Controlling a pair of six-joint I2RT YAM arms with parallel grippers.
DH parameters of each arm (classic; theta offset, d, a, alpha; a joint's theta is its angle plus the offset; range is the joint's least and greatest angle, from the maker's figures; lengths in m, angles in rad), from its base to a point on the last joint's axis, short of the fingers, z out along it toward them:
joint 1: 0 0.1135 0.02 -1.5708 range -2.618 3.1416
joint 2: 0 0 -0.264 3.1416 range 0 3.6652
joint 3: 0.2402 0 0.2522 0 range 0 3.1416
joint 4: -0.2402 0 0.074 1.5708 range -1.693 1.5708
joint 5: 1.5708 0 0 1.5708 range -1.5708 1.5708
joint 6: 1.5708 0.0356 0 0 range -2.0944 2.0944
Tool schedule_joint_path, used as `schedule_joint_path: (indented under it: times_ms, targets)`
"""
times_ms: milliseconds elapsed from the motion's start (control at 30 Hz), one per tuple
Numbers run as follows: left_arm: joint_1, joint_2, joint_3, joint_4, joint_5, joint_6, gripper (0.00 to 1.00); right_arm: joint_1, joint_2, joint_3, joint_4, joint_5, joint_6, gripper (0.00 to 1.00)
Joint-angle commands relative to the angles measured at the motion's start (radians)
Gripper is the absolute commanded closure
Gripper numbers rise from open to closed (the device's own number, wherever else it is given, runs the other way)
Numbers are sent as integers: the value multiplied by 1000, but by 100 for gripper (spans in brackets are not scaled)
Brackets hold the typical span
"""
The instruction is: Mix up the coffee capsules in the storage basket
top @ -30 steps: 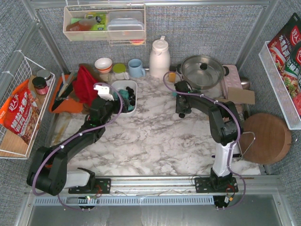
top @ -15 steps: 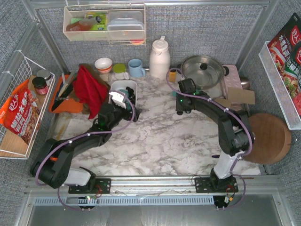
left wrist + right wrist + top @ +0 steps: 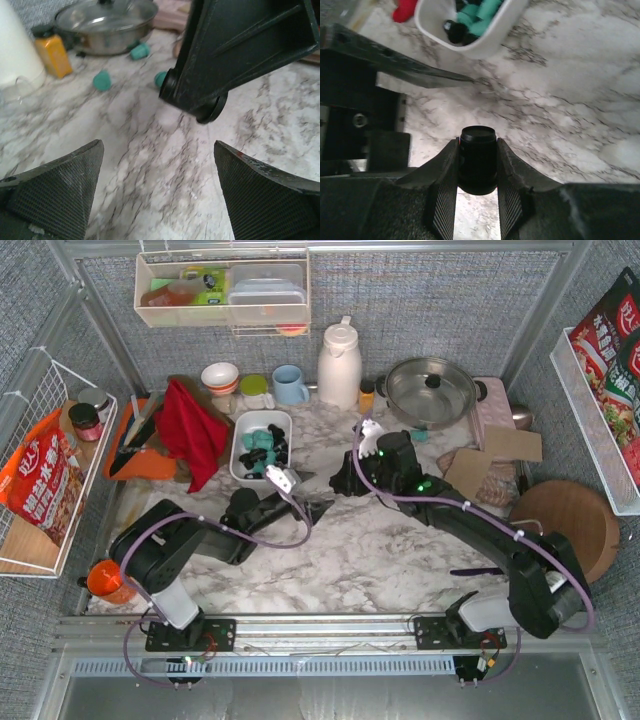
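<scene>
The white storage basket [image 3: 240,443] stands at the back left of the marble table with teal and black coffee capsules [image 3: 264,445] in it. My right gripper [image 3: 477,143] is shut on one black capsule [image 3: 477,159], held upright just right of and nearer than the basket [image 3: 490,44]. From above the right gripper [image 3: 338,483] is at the table's middle. My left gripper [image 3: 312,496] hovers beside it, open and empty, its fingers [image 3: 55,190] wide apart over bare marble. Three teal capsules [image 3: 102,81] lie loose on the table near the pot.
A steel pot with lid [image 3: 430,390], a white thermos [image 3: 339,362], a small black-lidded orange jar [image 3: 367,397] and cups [image 3: 289,384] line the back. A red cloth [image 3: 190,425] lies left of the basket. A round wooden board [image 3: 570,530] sits at the right, an orange object [image 3: 105,578] at the near left.
My left gripper has moved away from above the basket and swung down to the table's middle. My right gripper has come from beside the pot leftward and up, toward the basket.
</scene>
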Motion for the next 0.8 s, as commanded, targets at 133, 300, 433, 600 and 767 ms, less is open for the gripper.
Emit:
schedule_joint_path:
  times_ms: [133, 300, 433, 600, 767]
  targets:
    - [-58, 92, 16, 313, 109, 43, 1, 54, -102, -78, 226, -123, 5, 80]
    - [-81, 83, 19, 312, 74, 74, 2, 59, -125, -95, 227, -144, 5, 79]
    - [-104, 63, 14, 310, 20, 111, 9, 62, -130, -98, 219, -151, 4, 80]
    - [-122, 43, 1, 308, -50, 160, 12, 64, -131, -89, 198, -165, 3, 79]
    - [-137, 31, -12, 306, -91, 207, 13, 65, -125, -85, 179, -165, 0, 79]
